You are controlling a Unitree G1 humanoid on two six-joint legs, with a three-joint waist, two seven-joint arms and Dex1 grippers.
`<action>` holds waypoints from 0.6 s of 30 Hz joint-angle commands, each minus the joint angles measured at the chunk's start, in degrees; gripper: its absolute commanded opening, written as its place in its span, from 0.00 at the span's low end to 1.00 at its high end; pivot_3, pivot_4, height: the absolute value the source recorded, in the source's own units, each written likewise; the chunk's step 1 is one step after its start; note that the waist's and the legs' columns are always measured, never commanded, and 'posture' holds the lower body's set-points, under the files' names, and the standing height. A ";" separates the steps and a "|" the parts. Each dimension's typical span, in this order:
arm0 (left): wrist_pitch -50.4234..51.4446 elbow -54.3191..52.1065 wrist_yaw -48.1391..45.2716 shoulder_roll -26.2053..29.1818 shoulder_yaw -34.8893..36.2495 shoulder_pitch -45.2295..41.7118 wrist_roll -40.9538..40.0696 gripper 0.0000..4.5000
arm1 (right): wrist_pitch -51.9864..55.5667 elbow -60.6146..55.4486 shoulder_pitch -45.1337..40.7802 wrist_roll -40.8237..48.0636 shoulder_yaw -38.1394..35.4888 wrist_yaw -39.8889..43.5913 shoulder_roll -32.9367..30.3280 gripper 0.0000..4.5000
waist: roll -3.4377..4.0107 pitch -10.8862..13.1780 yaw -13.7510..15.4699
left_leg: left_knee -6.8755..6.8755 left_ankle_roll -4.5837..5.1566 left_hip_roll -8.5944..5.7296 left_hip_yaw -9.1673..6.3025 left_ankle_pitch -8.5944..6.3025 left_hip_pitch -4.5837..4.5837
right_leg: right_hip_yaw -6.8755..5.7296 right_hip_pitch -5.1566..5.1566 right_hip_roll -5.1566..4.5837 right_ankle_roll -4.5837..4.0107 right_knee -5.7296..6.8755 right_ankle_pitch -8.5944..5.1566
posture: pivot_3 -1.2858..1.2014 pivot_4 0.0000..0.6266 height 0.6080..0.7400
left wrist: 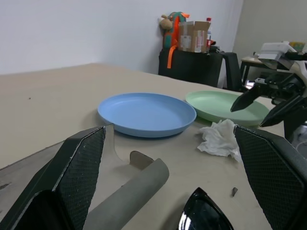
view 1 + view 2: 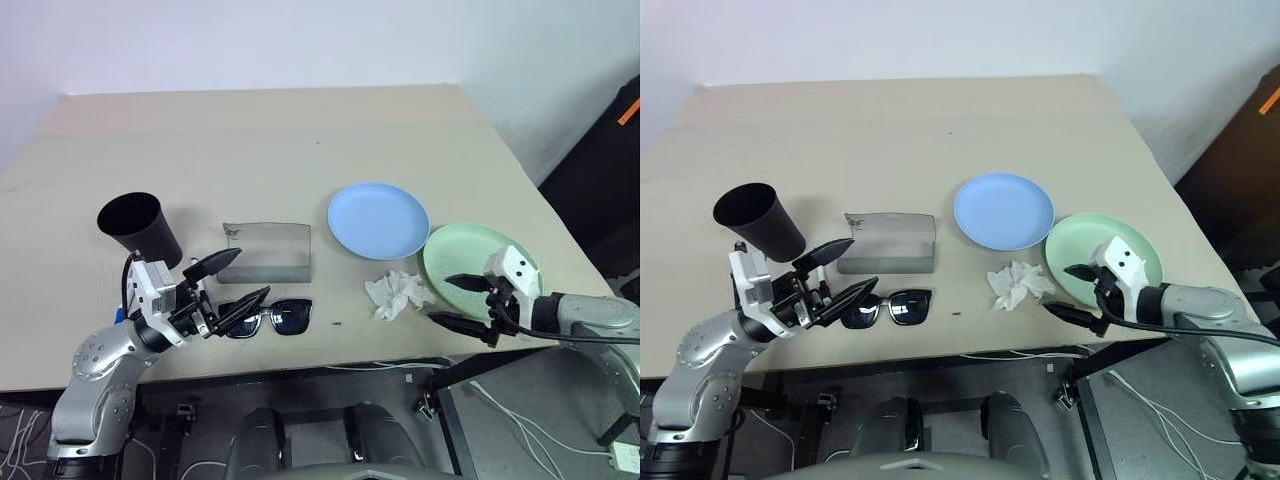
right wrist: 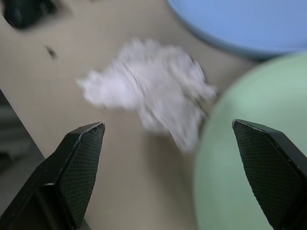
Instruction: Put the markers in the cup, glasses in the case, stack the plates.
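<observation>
Two grippers, both with fingers spread wide and empty. The left gripper [image 2: 228,279] hovers over the near desk [image 2: 200,140] edge between the grey case [image 2: 268,252] and the glasses [image 2: 272,317], which lie lenses-up just in front of the case. The black cup [image 2: 140,228] stands upright just behind the left wrist. The right gripper [image 2: 462,301] sits at the near rim of the mint green plate [image 2: 470,255], with the crumpled tissue [image 2: 397,294] just beside it and the light blue plate [image 2: 378,219] further back. A sliver of blue by the left forearm may be a marker, though too little shows to be sure.

Risks: a low sweep of the left arm could knock the cup over; closing on the glasses from this shallow angle could push them off the near edge; the case looks shut or only partly open, so insertion may jam. On the right, the fingers could pinch the tissue together with the green plate's rim, or the thin rim could slip and the plate slide off the desk corner.
</observation>
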 commanded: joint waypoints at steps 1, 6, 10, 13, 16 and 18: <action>-0.84 -0.88 -0.21 -0.37 -0.77 -0.91 0.30 0.99 | 1.78 -2.47 -0.37 -1.98 0.76 -1.37 -1.22 1.00 | 0.00 0.00 -0.02 | 0.01 0.00 0.00 0.00 0.00 0.00 | 0.00 0.00 0.00 0.00 0.00 0.00 | 0.52 0.24 0.89; -0.26 -2.59 1.52 -1.32 -2.51 -1.15 1.16 0.99 | 4.29 -2.61 -1.25 -3.87 2.06 -1.94 -2.18 1.00 | 0.00 0.00 -0.02 | 0.04 0.00 -0.01 0.00 0.00 0.01 | 0.00 0.01 0.00 0.00 0.01 0.00 | 0.52 0.24 0.89; 0.56 -3.27 2.56 -1.36 -3.16 -1.61 1.37 1.00 | 4.76 -2.25 -1.83 -5.16 2.26 -1.86 -2.50 0.80 | -0.01 0.00 -0.01 | 0.03 0.01 -0.02 0.01 0.00 0.00 | 0.01 0.01 0.01 0.00 0.00 0.00 | 0.52 0.24 0.89; 1.06 -3.24 3.15 -0.92 -3.16 -2.28 1.26 1.00 | 5.27 -2.06 -2.08 -5.47 1.90 -1.54 -2.68 0.56 | -0.01 0.00 -0.01 | 0.02 0.01 -0.01 0.00 0.00 0.00 | 0.00 0.01 0.03 0.01 0.01 0.00 | 0.52 0.24 0.89; 1.32 -3.16 3.37 -0.69 -3.06 -2.61 1.21 1.00 | 5.11 -1.60 -2.31 -6.05 1.85 -1.28 -2.88 0.32 | -0.01 0.00 -0.03 | 0.04 0.01 -0.02 0.01 0.00 0.00 | 0.00 0.01 0.03 0.01 0.02 0.00 | 0.52 0.24 0.89; 1.64 -3.49 3.85 -0.80 -3.33 -2.75 1.41 1.00 | 5.20 -0.87 -3.02 -6.54 1.68 -1.30 -3.11 0.16 | -0.01 0.01 -0.06 | 0.04 0.01 -0.02 0.02 0.00 0.00 | 0.00 0.01 0.02 0.01 0.01 0.00 | 0.52 0.24 0.89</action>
